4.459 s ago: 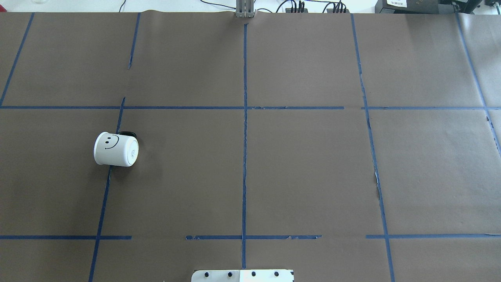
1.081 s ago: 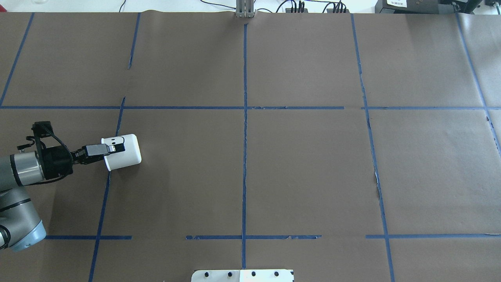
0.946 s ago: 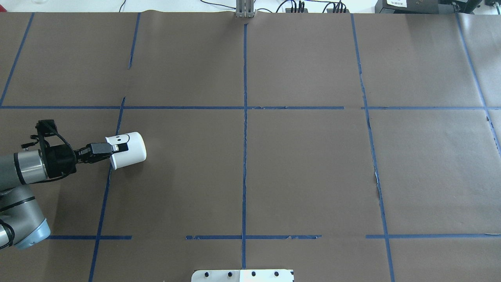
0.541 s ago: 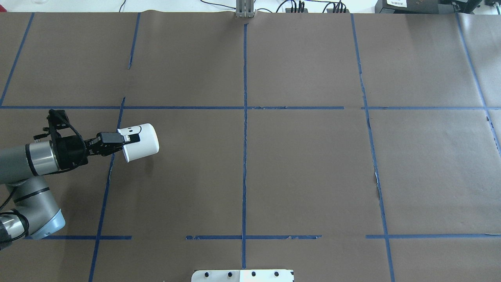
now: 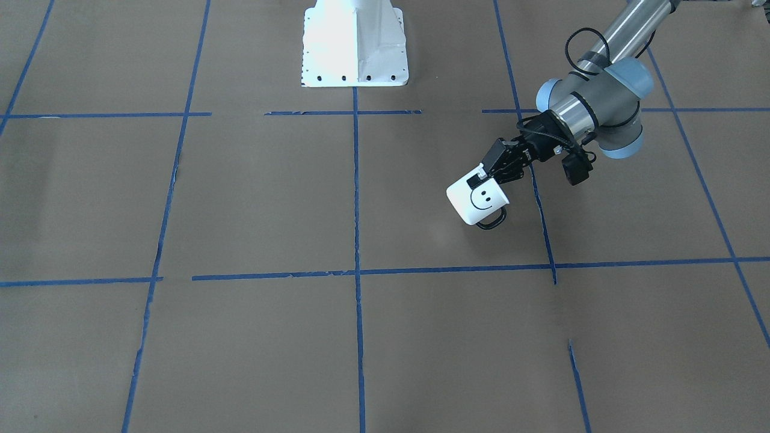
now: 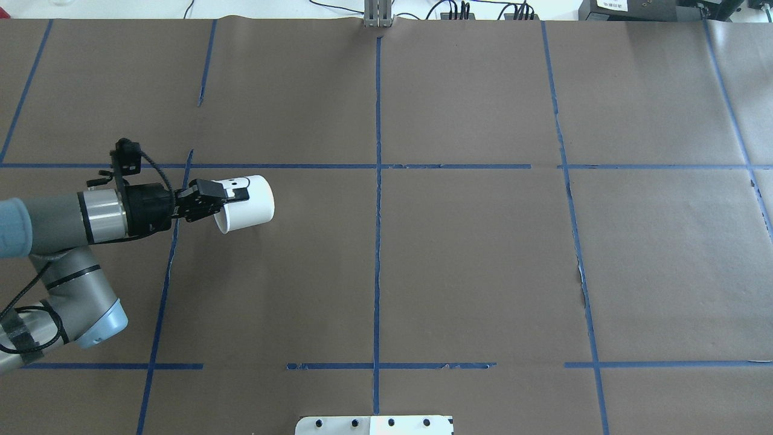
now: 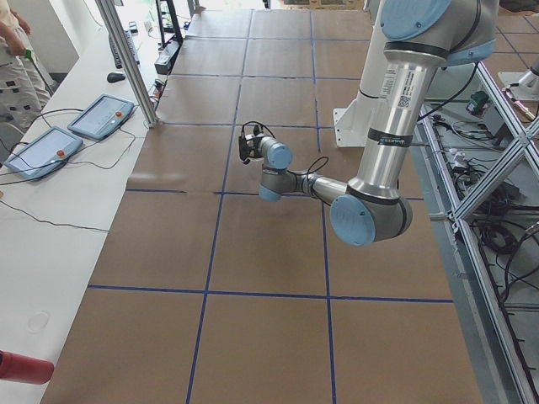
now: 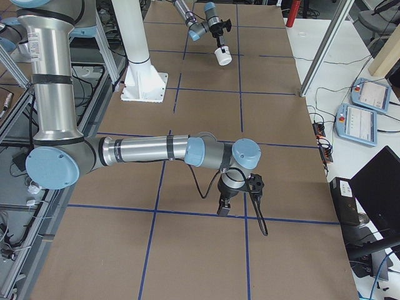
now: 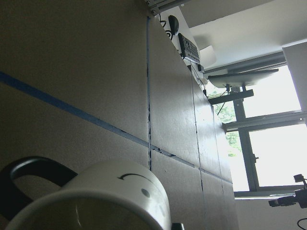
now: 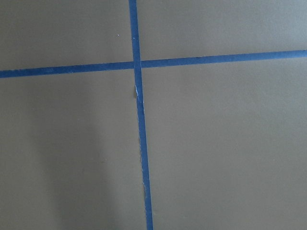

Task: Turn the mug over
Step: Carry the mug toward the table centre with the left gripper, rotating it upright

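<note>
The white mug (image 6: 250,205) with a black smiley face (image 5: 481,198) is held on its side above the brown table paper, left of the middle. Its base points toward the table's centre and its dark handle (image 5: 492,221) points down. My left gripper (image 6: 232,194) is shut on the mug's rim; it also shows in the front view (image 5: 484,175). The left wrist view shows the mug's rim and handle up close (image 9: 110,191). My right gripper (image 8: 224,207) shows only in the exterior right view, low over the paper; it is open.
Blue tape lines (image 6: 377,241) divide the brown paper into squares. The white robot base plate (image 5: 355,42) sits at the table's near edge. Teach pendants (image 7: 101,115) lie on the white bench beyond the far edge.
The mug lay alone on the table 4.5 s ago. Over the last second my left gripper, shut on its rim, has carried it to the right, away from the robot, and higher.
</note>
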Controlling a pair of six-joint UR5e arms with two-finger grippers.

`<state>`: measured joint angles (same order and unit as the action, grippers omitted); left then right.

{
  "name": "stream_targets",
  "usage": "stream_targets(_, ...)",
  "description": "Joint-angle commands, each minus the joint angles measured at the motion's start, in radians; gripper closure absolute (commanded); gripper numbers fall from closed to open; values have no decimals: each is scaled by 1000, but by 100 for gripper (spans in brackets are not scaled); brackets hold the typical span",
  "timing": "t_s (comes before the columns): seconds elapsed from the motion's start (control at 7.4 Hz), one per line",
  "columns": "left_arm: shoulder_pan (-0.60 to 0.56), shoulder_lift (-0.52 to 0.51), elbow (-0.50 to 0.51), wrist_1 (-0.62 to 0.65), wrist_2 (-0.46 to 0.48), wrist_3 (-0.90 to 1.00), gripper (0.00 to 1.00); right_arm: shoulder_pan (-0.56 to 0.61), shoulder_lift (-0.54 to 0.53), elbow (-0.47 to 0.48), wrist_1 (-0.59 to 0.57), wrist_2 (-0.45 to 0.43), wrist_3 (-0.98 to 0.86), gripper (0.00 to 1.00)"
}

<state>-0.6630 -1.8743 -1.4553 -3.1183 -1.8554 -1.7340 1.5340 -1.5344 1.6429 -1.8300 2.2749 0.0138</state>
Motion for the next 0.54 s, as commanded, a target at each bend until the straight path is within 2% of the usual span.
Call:
stream_targets(0.0,-12,-180,-33,430,-28,31,100,0,0,0,0,0,0,0)
stream_targets(0.41,5,-406,-31,961,-28,68,100,0,0,0,0,0,0,0)
